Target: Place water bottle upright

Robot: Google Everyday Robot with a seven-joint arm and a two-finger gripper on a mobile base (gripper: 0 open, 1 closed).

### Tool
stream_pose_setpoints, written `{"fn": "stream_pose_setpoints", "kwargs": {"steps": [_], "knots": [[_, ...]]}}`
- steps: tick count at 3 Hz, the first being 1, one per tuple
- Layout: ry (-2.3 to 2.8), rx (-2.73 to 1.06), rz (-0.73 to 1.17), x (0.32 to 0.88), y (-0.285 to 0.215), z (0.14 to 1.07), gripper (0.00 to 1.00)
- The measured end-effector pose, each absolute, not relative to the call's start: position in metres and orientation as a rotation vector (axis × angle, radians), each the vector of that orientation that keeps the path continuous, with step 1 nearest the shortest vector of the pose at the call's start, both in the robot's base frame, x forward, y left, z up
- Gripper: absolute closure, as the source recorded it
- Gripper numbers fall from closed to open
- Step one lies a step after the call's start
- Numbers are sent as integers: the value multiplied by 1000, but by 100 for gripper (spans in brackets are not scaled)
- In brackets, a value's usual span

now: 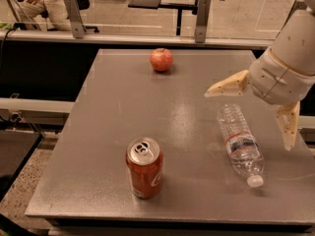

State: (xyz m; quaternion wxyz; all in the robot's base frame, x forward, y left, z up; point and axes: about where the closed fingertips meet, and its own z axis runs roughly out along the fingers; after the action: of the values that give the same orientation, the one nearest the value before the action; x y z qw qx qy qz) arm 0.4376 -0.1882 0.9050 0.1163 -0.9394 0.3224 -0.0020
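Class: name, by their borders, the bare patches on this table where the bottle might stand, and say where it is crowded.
Widest bare patch: left and middle of the table, between apple, soda can and left edge. A smaller one lies along the front edge between can and water bottle. Crowded: the right side, where the open gripper hovers over the lying bottle.

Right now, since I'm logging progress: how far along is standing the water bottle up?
Nothing looks done yet: the bottle lies on its side on the table, cap toward the near edge. In hand: the claw hovers open by the bottle's far end, holding nothing. Left: grip the bottle, tip it upright and let go.
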Motion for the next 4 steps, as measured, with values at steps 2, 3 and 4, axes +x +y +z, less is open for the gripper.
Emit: {"fn": "stream_pose_setpoints", "kwargs": {"steps": [2,3,4], "knots": [[689,-2844,35,427,-188,874,0],[606,-2888,50,424,-185,861,0],[553,-2931,57,423,-184,851,13]]}}
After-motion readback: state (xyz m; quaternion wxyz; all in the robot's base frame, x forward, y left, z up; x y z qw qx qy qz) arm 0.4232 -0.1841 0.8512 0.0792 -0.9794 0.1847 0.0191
